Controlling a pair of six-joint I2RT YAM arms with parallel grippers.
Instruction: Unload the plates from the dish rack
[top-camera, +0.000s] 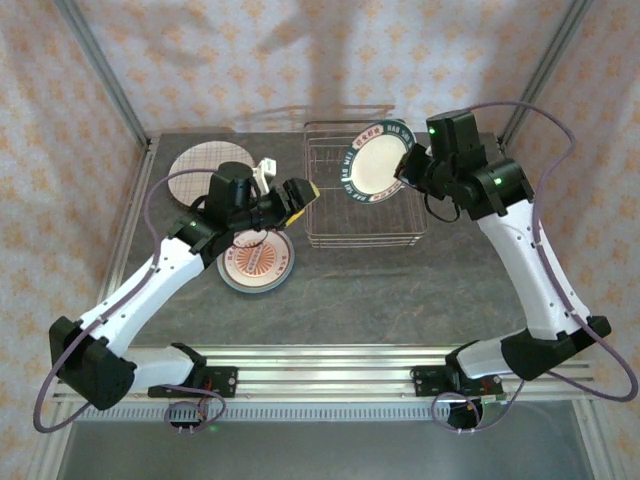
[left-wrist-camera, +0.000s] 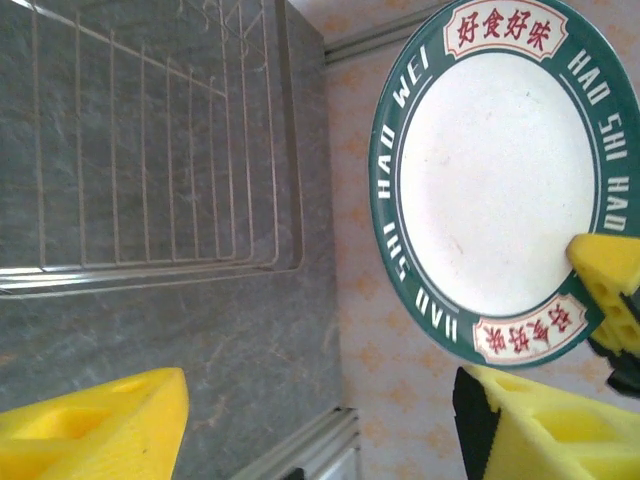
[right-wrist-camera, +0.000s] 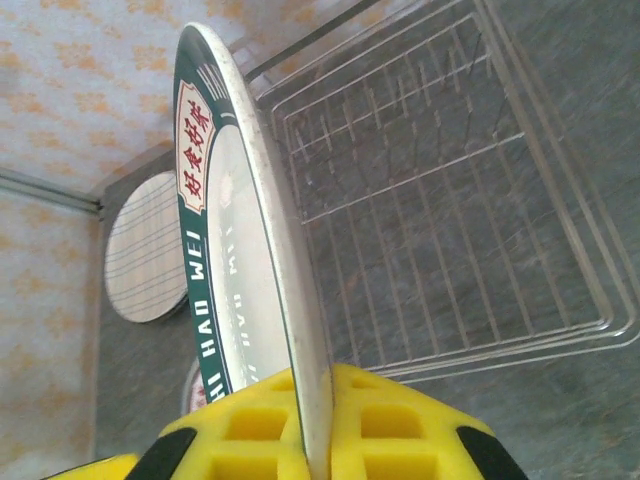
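My right gripper (top-camera: 403, 165) pinches a green-rimmed plate (top-camera: 375, 160) on edge over the dish rack (top-camera: 365, 215).
Top view: the plate stands at the rack's upper edge, over its bare wire floor. My left gripper (top-camera: 300, 193) is spread just left of the rack. A plaid-lined plate (top-camera: 200, 170) and a pink-centred plate (top-camera: 258, 262) lie flat on the table (top-camera: 400, 290), left. Left wrist: plate upper right, rack upper left. Right wrist: yellow fingers pressed on the plate's rim, bottom centre, with the rack at right.

Far plate (top-camera: 205, 170) behind near plate (top-camera: 262, 268); dish rack (top-camera: 360, 222) right; third plate (top-camera: 375, 162) above rack.
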